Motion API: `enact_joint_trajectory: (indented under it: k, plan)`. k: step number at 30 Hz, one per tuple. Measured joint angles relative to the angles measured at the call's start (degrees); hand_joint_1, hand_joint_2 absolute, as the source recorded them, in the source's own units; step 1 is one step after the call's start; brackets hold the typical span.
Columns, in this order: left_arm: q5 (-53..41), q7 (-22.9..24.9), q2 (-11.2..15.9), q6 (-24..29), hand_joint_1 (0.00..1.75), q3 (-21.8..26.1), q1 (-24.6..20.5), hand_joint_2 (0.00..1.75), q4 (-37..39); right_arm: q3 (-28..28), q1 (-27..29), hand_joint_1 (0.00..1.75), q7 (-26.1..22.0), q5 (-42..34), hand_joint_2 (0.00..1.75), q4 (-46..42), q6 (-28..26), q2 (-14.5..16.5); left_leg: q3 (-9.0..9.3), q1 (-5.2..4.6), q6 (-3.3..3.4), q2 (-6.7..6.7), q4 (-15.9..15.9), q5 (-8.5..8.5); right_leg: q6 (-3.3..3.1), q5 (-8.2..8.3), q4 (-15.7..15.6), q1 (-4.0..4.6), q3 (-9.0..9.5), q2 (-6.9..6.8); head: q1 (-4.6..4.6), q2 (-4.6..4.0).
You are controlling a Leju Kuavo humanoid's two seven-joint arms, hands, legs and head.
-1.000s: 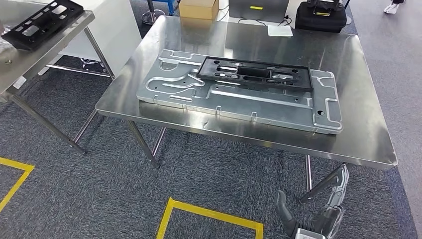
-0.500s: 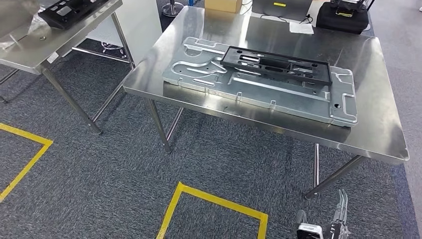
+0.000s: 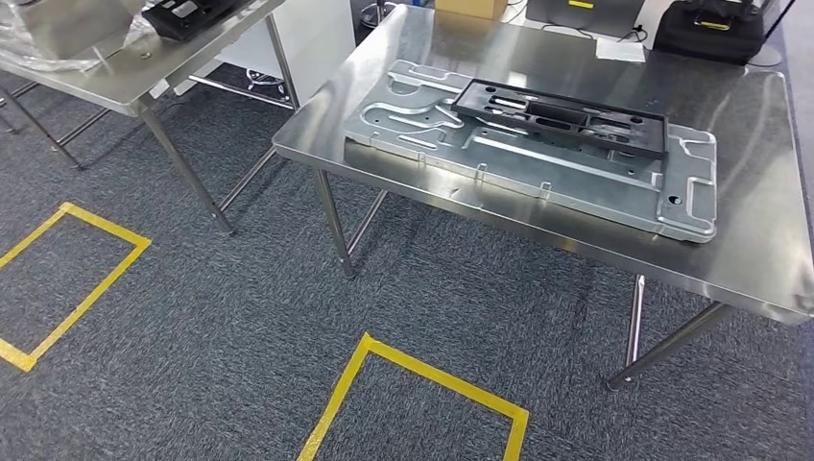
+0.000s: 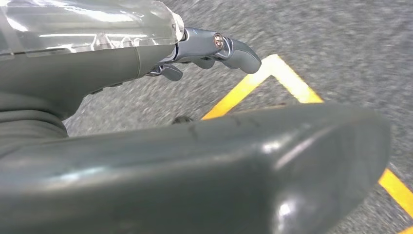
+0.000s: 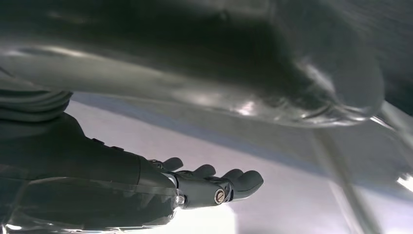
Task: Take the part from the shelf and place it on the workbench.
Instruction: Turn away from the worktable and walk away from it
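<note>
A black rectangular frame part (image 3: 562, 117) lies flat on a large silver stamped metal plate (image 3: 538, 178), which sits on the steel workbench (image 3: 749, 269) at the upper right of the head view. A second black part (image 3: 192, 13) rests on the steel table at the upper left. My left hand (image 4: 97, 63) hangs over the carpet with its fingers (image 4: 229, 46) stretched out and nothing in them. My right hand (image 5: 97, 165) also holds nothing, its fingers (image 5: 229, 183) extended beside a pale surface.
The left steel table (image 3: 125, 82) stands close to the workbench, with slanted legs (image 3: 187, 168) between them. Yellow tape squares (image 3: 422, 379) mark the grey carpet in front. A black case (image 3: 715, 29) and a cardboard box (image 3: 470, 8) sit at the workbench's far edge.
The camera has turned, so the whole scene has shifted right and upward. My right hand, seen low in the earlier head pictures, has left that picture.
</note>
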Motion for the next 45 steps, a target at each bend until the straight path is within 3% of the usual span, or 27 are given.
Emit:
enact_joint_trajectory:
  k: [1, 2, 4, 6, 8, 10, 11, 13, 14, 15, 17, 19, 21, 22, 24, 26, 29, 30, 31, 32, 35, 37, 39, 41, 42, 43, 45]
  plan:
    - [-0.07, 0.2, -0.07, 0.15, 0.0, -0.03, 0.11, 0.0, 0.0, -2.8, -1.38, 0.0, 0.94, -0.89, 0.0, 3.18, 1.48, -0.04, 0.84, 0.05, 0.0, 0.15, -0.35, 0.63, 0.05, 0.09, 0.09, 0.06, -0.2, -0.57, 0.0, 0.0]
    - [-0.2, 0.38, -0.09, 0.41, 0.0, -0.08, 0.22, 0.0, 0.0, -5.78, -2.84, 0.0, 2.34, -1.95, 0.0, 6.41, 3.06, -0.12, 2.89, 0.07, 0.13, 0.4, -3.03, 2.06, 0.11, 0.14, 0.19, 0.11, -0.33, -1.07, 0.0, 0.0]
    - [-0.55, 0.61, -0.05, 1.04, 0.0, -0.3, 0.27, 0.0, -0.01, -11.36, -5.46, 0.0, 5.92, -3.29, 0.0, 12.62, 5.41, -0.36, 8.47, -0.21, 0.75, 1.86, -11.53, 4.55, 0.28, 0.18, 0.36, 0.23, -0.38, -2.01, 0.01, 0.0]
    - [-0.76, 0.72, 0.08, 1.51, 0.0, -0.53, 0.17, 0.0, -0.01, -15.64, -7.34, 0.0, 9.47, -3.05, 0.0, 18.1, 6.29, -0.8, 11.31, -0.86, 1.59, 3.26, -16.55, 5.04, 0.82, 0.29, 0.43, 0.31, -0.39, -2.87, 0.02, 0.0]
    - [-0.47, 0.81, 0.25, 1.81, 0.0, -0.58, 0.25, 0.0, 0.0, -18.61, -8.97, 0.0, 12.56, -2.01, 0.0, 22.88, 6.86, -1.34, 11.12, -1.24, 2.41, 3.07, -17.42, 5.03, 1.55, 0.48, 0.29, 0.35, -0.33, -3.6, 0.03, 0.0]
    - [0.32, 0.94, 0.37, 1.98, 0.0, -0.56, 0.4, 0.0, 0.0, -20.34, -10.3, 0.0, 14.91, -0.8, 0.0, 26.74, 7.93, -1.96, 11.1, -0.93, 3.22, 2.38, -18.24, 5.58, 2.17, -0.33, 1.09, 0.3, -0.59, -2.66, 0.08, 0.0]
    - [0.8, 1.02, 0.45, 2.03, 0.0, -0.51, 0.39, 0.0, -0.01, -20.91, -10.81, 0.0, 15.74, -0.32, 0.0, 28.42, 8.69, -2.24, 11.07, -0.75, 3.65, 2.05, -18.61, 5.96, 2.39, -1.71, 2.92, 0.26, -1.41, -1.49, 0.13, 0.0]
    - [1.63, 1.29, 0.65, 1.93, 0.0, -0.38, 0.28, 0.0, -0.02, -21.86, -11.59, 0.0, 16.58, 0.16, 0.0, 31.33, 10.02, -2.81, 10.61, -0.68, 4.16, 1.26, -18.69, 6.45, 2.57, -5.76, 9.88, 0.16, -4.67, 0.81, 0.2, 0.0]
    - [2.04, 1.45, 0.81, 1.79, 0.0, -0.29, 0.26, 0.0, -0.02, -22.3, -11.93, 0.0, 16.77, 0.32, 0.0, 32.63, 10.61, -3.03, 10.3, -0.74, 4.27, 0.74, -18.55, 6.58, 2.62, -7.31, 13.62, 0.14, -6.4, 1.25, 0.22, 0.0]
    - [2.46, 1.7, 0.97, 1.55, 0.0, -0.14, 0.3, 0.0, -0.02, -22.64, -12.21, 0.0, 16.72, 0.53, 0.0, 33.76, 11.23, -3.27, 10.06, -0.78, 4.27, 0.1, -18.36, 6.66, 2.64, -7.69, 15.85, 0.13, -7.43, 1.42, 0.21, 0.0]
    - [3.3, 2.29, 1.32, 1.03, 0.0, 0.4, 0.42, 0.0, -0.02, -22.94, -12.69, 0.0, 16.04, 1.04, 0.0, 35.52, 13.06, -3.6, 9.77, -0.81, 4.17, -1.26, -17.85, 6.71, 2.56, -5.12, 13.98, 0.13, -6.5, 1.67, 0.22, 0.0]
    - [3.8, 2.87, 1.69, 0.58, 0.0, 0.95, 0.43, 0.0, -0.02, -22.96, -13.18, 0.0, 15.02, 1.71, 0.0, 36.78, 15.62, -3.89, 9.47, -0.88, 3.87, -2.41, -17.13, 6.59, 2.23, -1.29, 6.64, 0.11, -3.07, 3.25, 0.23, 0.0]
    - [3.92, 3.2, 2.18, 0.15, 0.0, 1.21, 0.31, 0.0, -0.02, -22.93, -13.89, 0.0, 14.36, 2.71, 0.0, 37.84, 17.55, -4.13, 8.8, -0.95, 3.28, -3.29, -16.4, 6.54, 1.83, 0.08, 2.16, 0.14, -1.31, 4.92, 0.2, 0.0]
    - [3.92, 3.28, 2.45, -0.02, 0.0, 1.29, 0.28, 0.0, -0.02, -22.9, -14.25, 0.0, 14.2, 3.17, 0.0, 38.29, 18.07, -4.21, 8.46, -0.94, 2.9, -3.7, -16.23, 6.65, 1.6, -0.07, 1.71, 0.21, -1.29, 5.19, 0.19, 0.0]
    - [3.9, 3.36, 3.03, -0.2, 0.0, 1.48, 0.34, 0.0, -0.02, -22.83, -14.89, 0.0, 14.07, 3.78, 0.0, 38.95, 18.52, -4.26, 7.98, -0.77, 2.19, -4.41, -16.12, 6.9, 0.95, 0.34, 1.44, 0.14, -1.42, 4.19, 0.19, 0.0]
    - [3.88, 3.38, 3.47, -0.33, 0.0, 1.69, 0.41, 0.0, -0.02, -22.78, -15.2, 0.0, 14.04, 3.97, 0.0, 39.44, 18.69, -4.31, 6.84, -0.72, 1.59, -3.2, -13.9, 5.44, 0.26, 0.77, 0.97, -0.14, -1.38, 2.95, -0.05, 0.0]
    - [3.88, 3.39, 3.7, -0.53, 0.0, 1.95, 0.33, 0.0, -0.02, -22.77, -15.2, 0.0, 14.05, 3.99, 0.0, 40.0, 18.71, -4.42, 2.06, -0.29, 0.63, -0.42, -3.26, -0.19, -0.08, 0.93, 0.87, -0.12, -1.63, 0.87, -0.38, 0.0]
    - [3.88, 3.39, 3.75, -0.56, 0.0, 1.99, 0.36, 0.0, -0.02, -22.77, -15.19, 0.0, 14.05, 4.0, 0.0, 40.15, 18.71, -4.46, 0.87, -0.1, 0.38, -0.11, -0.44, -1.16, -0.07, 0.92, 0.92, -0.09, -1.72, 0.2, -0.37, 0.0]
    - [3.88, 3.39, 3.78, -0.57, 0.0, 2.02, 0.43, 0.0, -0.02, -22.77, -15.22, 0.0, 14.05, 4.0, 0.0, 40.28, 18.71, -4.51, 0.72, 0.05, 0.21, 0.08, 0.25, -0.97, -0.03, 0.89, 0.95, -0.09, -1.76, -0.43, -0.37, 0.0]
    - [3.88, 3.39, 3.81, -0.58, 0.0, 2.03, 0.51, 0.0, -0.02, -22.77, -15.28, 0.0, 14.05, 4.0, 0.0, 40.39, 18.71, -4.54, 1.84, 0.16, 0.14, 0.3, -1.57, 0.32, 0.05, 0.84, 0.97, -0.1, -1.72, -0.99, -0.37, 0.0]
    - [3.85, 3.37, 4.02, -0.68, 0.0, 2.05, 0.44, 0.0, -0.02, -22.76, -15.47, 0.0, 13.98, 4.06, 0.0, 40.67, 18.73, -4.55, 8.32, -0.01, 0.61, 2.56, -13.58, 4.93, 0.62, 0.58, 0.98, -0.03, -1.3, -2.43, -0.36, 0.0]
    - [3.73, 3.25, 4.11, -0.95, 0.0, 2.05, 0.29, 0.0, -0.02, -22.7, -15.58, 0.0, 13.85, 4.33, 0.0, 40.81, 18.78, -4.55, 9.63, -0.43, 1.35, 3.27, -16.62, 5.3, 1.3, 0.47, 0.97, 0.18, -1.16, -3.14, -0.32, 0.0]
    - [3.46, 3.03, 4.22, -1.37, 0.0, 2.05, 0.39, 0.0, -0.02, -22.51, -15.76, 0.0, 13.94, 4.92, 0.0, 40.93, 18.81, -4.55, 9.45, -0.49, 2.1, 2.29, -16.73, 5.55, 2.02, 0.41, 0.89, 0.22, -1.04, -3.66, -0.31, 0.0]
    - [3.16, 2.79, 4.3, -1.87, 0.0, 2.05, 0.47, 0.0, -0.02, -22.36, -15.89, 0.0, 14.2, 5.52, 0.0, 40.99, 18.76, -4.57, 9.57, -0.28, 2.89, 1.44, -17.22, 6.01, 2.59, -0.89, 2.37, 0.07, -1.53, -2.09, -0.27, 0.0]
    - [3.05, 2.72, 4.33, -2.04, 0.0, 2.05, 0.4, 0.0, -0.02, -22.35, -15.88, 0.0, 14.32, 5.71, 0.0, 41.01, 18.71, -4.6, 9.63, -0.17, 3.26, 1.01, -17.45, 6.25, 2.72, -2.54, 4.89, 0.0, -2.66, -0.76, -0.23, 0.0]
    - [2.98, 2.68, 4.33, -2.11, 0.0, 2.05, 0.31, 0.0, -0.02, -22.35, -15.84, 0.0, 14.39, 5.86, 0.0, 41.03, 18.68, -4.63, 9.49, -0.25, 3.49, 0.59, -17.49, 6.37, 2.72, -4.56, 8.45, -0.04, -4.35, 0.58, -0.21, 0.0]
    - [2.87, 2.96, 4.33, -1.97, 0.0, 2.05, 0.17, 0.0, -0.02, -22.35, -15.75, 0.0, 14.59, 6.01, 0.0, 41.11, 18.64, -4.72, 9.21, -0.47, 3.72, -0.49, -17.4, 6.48, 2.56, -7.79, 16.2, 0.05, -8.28, 1.52, -0.2, 0.0]
